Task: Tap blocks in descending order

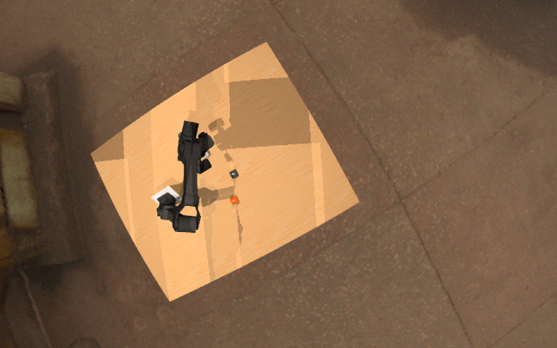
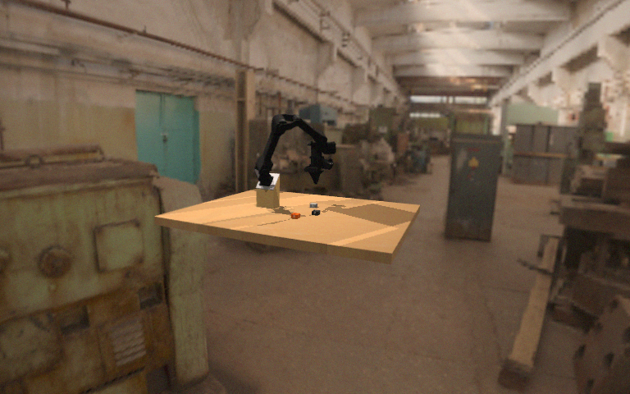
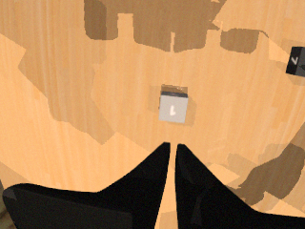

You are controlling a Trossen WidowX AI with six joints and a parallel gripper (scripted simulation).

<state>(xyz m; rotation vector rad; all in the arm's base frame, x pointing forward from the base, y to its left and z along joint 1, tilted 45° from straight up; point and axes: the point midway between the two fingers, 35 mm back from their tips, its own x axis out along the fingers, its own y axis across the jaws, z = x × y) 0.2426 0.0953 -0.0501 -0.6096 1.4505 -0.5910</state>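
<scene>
A light grey block (image 1: 207, 154) (image 2: 313, 204) (image 3: 172, 107) shows a digit 1 in the wrist view and stands just beyond the fingertips. A black block (image 1: 233, 173) (image 2: 316, 212) (image 3: 294, 69) is at the wrist view's right edge, partly cut off, its digit looking like a 7. An orange block (image 1: 233, 200) (image 2: 295, 215) is outside the wrist view; its digit is too small to read. My gripper (image 2: 316, 181) (image 3: 172, 149) is shut, with only a thin gap between the tips, and empty. It hangs well above the table, over the grey block's area, touching no block.
The wooden table (image 1: 279, 176) (image 2: 353, 234) carries the arm's base on a pedestal (image 2: 267, 199) with a white top (image 1: 167, 190). The arm partly covers the grey block from above in the top view. Dark shadows fall across the table.
</scene>
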